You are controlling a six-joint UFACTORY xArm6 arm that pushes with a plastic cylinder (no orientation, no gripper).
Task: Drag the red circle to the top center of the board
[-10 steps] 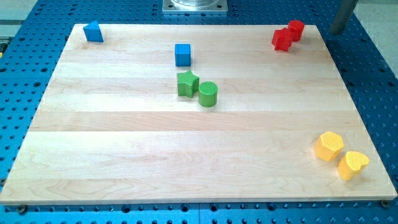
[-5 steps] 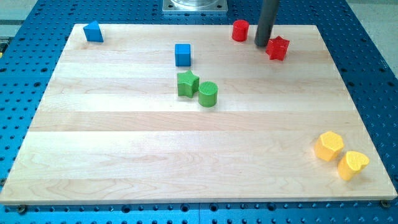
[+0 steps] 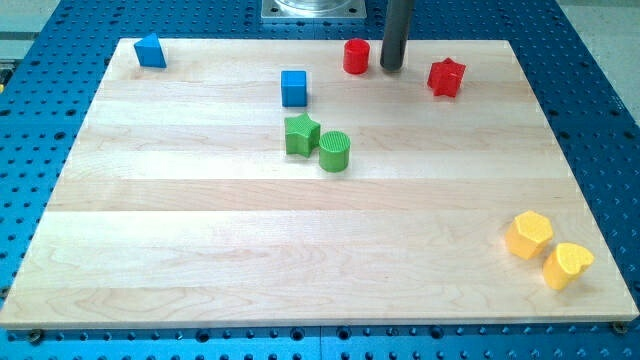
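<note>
The red circle [image 3: 356, 56] stands near the board's top edge, a little right of centre. My tip [image 3: 391, 68] is on the board just to the right of it, with a small gap between them. The red star [image 3: 446, 77] lies further right, apart from my tip.
A blue cube [image 3: 293, 88] sits below and left of the red circle. A green star [image 3: 301, 134] and a green cylinder [image 3: 335, 151] touch near the middle. A blue block [image 3: 150, 51] is at the top left. Two yellow blocks [image 3: 528, 235] [image 3: 567, 265] lie at the bottom right.
The rod came in from the top right and swept left. The red circle slid left along the top edge. The red star was left behind and shifted slightly.
</note>
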